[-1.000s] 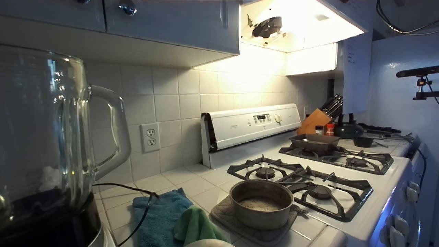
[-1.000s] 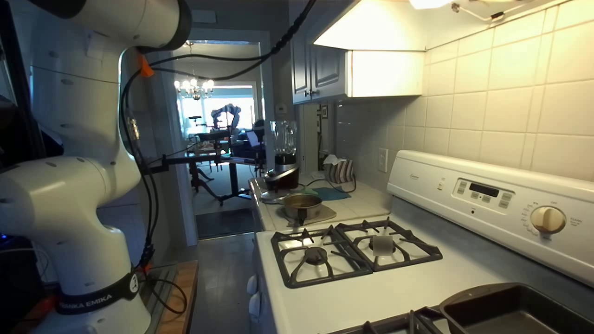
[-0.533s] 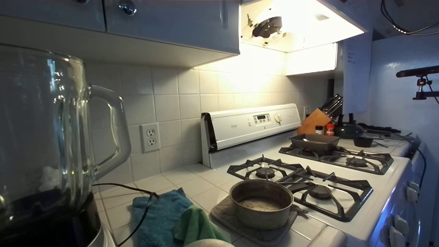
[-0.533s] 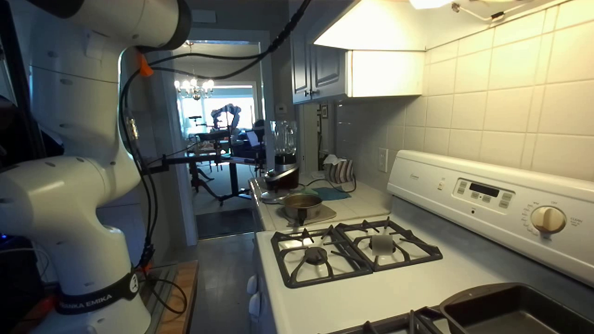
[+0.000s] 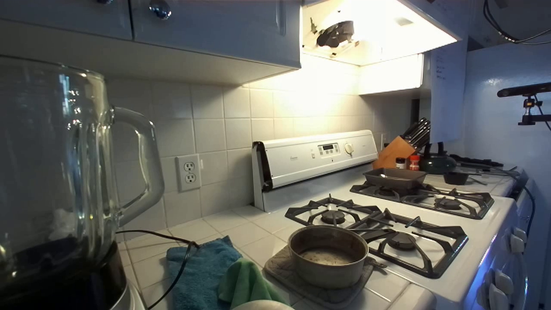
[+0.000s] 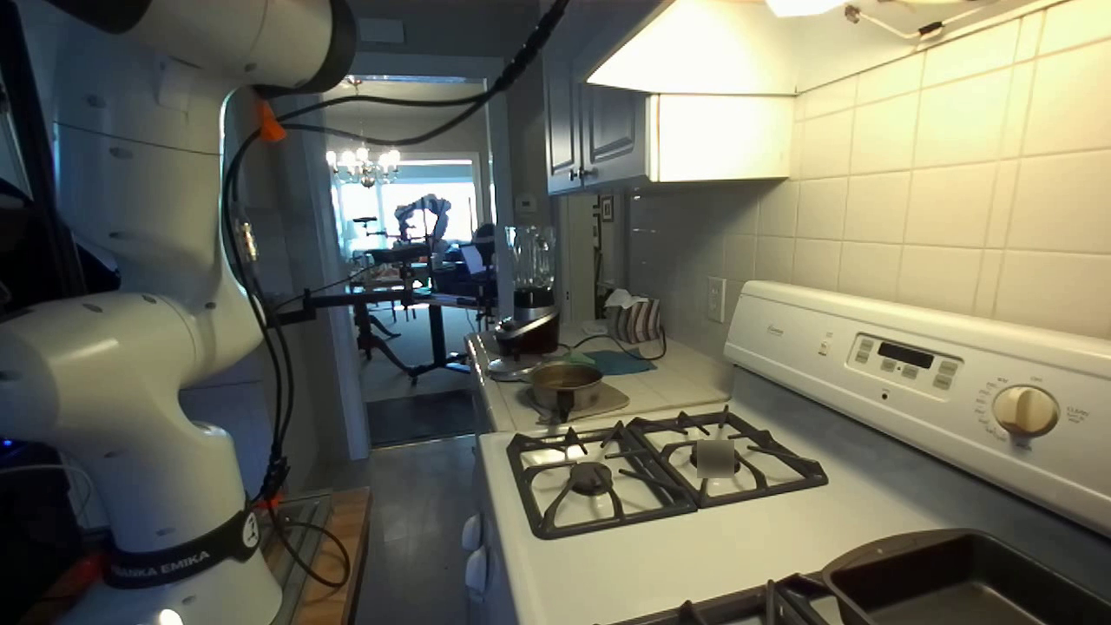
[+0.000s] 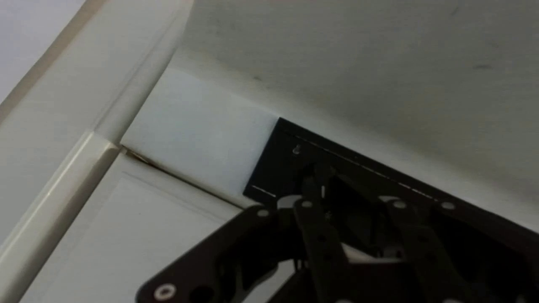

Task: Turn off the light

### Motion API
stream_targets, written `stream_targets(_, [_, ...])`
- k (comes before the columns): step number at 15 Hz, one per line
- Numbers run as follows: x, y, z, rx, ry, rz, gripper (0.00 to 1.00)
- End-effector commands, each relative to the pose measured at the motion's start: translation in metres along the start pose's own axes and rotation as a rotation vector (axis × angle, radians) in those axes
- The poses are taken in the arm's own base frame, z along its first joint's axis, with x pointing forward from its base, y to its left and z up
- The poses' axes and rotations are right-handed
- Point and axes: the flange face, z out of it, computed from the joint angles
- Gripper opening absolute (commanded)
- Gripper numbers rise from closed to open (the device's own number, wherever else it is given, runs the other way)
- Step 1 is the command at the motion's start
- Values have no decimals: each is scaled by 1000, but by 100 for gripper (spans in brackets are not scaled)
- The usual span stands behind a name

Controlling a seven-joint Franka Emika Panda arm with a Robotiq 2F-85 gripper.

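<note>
In an exterior view my arm (image 6: 156, 260) stands left of the stove (image 6: 686, 542), its upper end running out at the top. In an exterior view I see the blender (image 5: 103, 185) farthest left of the stove; next come the socket plate (image 5: 188, 173) on the tiled wall (image 5: 239, 103), the blue towel (image 5: 196, 269) on the bench (image 5: 234, 224) and the green cloth (image 5: 247, 282) at its right edge, all left of the stove. The pot (image 5: 329, 274) sits on a quilted pad (image 5: 279, 270) just beside the stove, handle toward it. Above the stove the light (image 5: 376, 23) is on, a warm glare beneath the white hood (image 6: 703, 56) that spreads over the wall behind the stove. A dark baking pan (image 5: 394, 183) rests at the far side of the stove, and past the stove stand the knife block (image 5: 392, 153), a small red-topped container (image 5: 414, 163) and a dark kettle (image 5: 438, 164). In the wrist view pale panels (image 7: 126, 244) fill the left; to their right my tool (image 7: 337, 181) is in front of a long dark strip (image 7: 278, 164), dark parts running into dark. The tool stands slightly open and most likely holds something; I cannot tell whether it touches the strip, or where that lies from the stove.
</note>
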Motion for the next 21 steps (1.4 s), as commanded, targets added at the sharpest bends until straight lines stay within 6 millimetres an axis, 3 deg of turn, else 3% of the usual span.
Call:
stream_targets(1, [1,5,10,-21,56,-77,5])
stream_targets(21, [-21,-9,11,-93,138,-410,5])
